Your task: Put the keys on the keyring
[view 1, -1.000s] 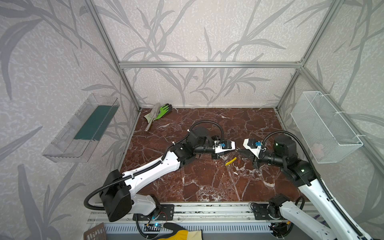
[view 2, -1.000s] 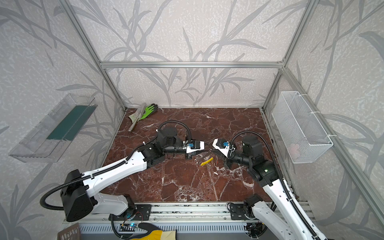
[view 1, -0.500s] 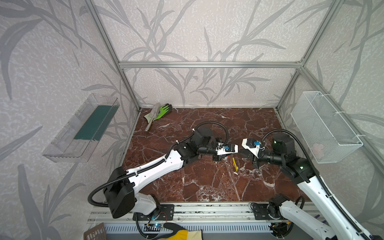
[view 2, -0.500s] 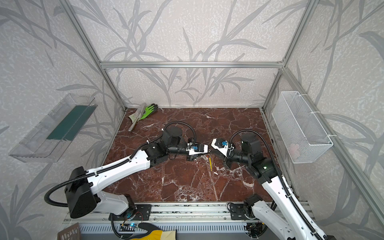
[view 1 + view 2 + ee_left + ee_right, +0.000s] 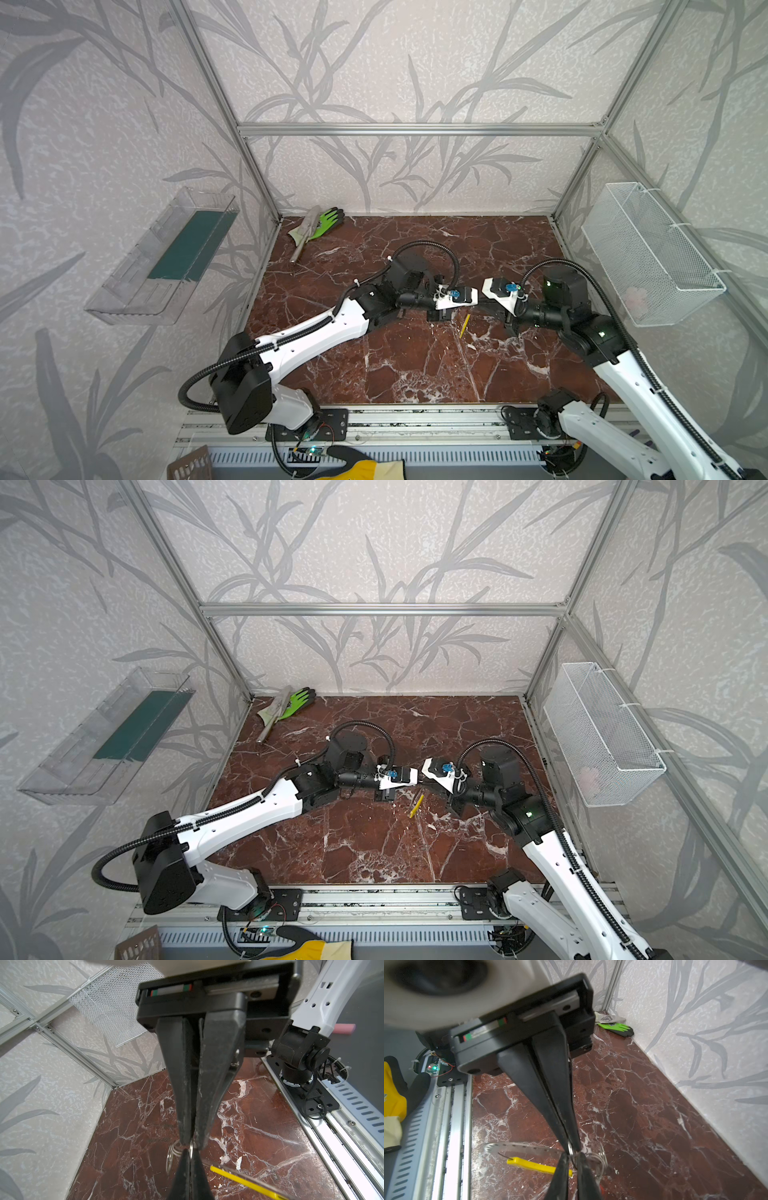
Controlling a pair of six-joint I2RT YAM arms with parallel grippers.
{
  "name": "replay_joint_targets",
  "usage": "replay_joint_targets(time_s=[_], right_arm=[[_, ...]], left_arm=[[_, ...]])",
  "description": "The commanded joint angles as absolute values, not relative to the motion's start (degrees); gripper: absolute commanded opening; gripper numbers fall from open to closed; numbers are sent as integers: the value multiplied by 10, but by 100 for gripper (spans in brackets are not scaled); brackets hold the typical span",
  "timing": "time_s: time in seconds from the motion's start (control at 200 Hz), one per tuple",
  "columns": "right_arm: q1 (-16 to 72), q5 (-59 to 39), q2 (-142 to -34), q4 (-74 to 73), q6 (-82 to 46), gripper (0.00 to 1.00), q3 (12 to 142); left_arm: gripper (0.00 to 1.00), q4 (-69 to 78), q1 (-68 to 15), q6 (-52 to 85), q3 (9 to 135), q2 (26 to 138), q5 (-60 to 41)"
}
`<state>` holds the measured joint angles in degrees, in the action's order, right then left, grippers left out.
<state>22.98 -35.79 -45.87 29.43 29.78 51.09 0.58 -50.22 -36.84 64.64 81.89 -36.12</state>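
Observation:
Over the middle of the marble floor my two grippers meet tip to tip. My left gripper [image 5: 190, 1154] is shut on a thin silver loop of the keyring [image 5: 519, 1148], a grey notched hoop with a yellow arc [image 5: 537, 1165]. The yellow arc [image 5: 464, 325] hangs just below the tips in both top views. My right gripper [image 5: 573, 1159] faces the left one, its fingers slightly apart around the same loop. More silver wire coils [image 5: 600, 1159] bunch beside the pinch. Of the keys, only a red-orange sliver [image 5: 601, 1188] shows next to my right finger.
A green glove and a grey tool [image 5: 320, 224] lie in the back left corner. A white wire basket [image 5: 648, 253] hangs on the right wall and a clear tray [image 5: 166, 257] on the left wall. A yellow glove [image 5: 365, 467] lies beyond the front rail.
My left gripper has moved right to meet the right one and closed on the ring. The right jaws have parted a little. The yellow arc swung from slanted to nearly upright.

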Motion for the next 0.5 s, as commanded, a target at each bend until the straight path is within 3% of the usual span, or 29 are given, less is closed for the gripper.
replay_joint_targets(time_s=[0.0, 0.17, 0.495], right_arm=[[228, -331, -418, 237, 275, 24, 483], [196, -350, -363, 174, 219, 30, 433], [192, -396, -362, 129, 173, 27, 407]], left_arm=[[0, 68, -502, -339, 641, 815, -372], [0, 160, -492, -272, 609, 802, -386], [0, 337, -472, -129, 555, 797, -441]])
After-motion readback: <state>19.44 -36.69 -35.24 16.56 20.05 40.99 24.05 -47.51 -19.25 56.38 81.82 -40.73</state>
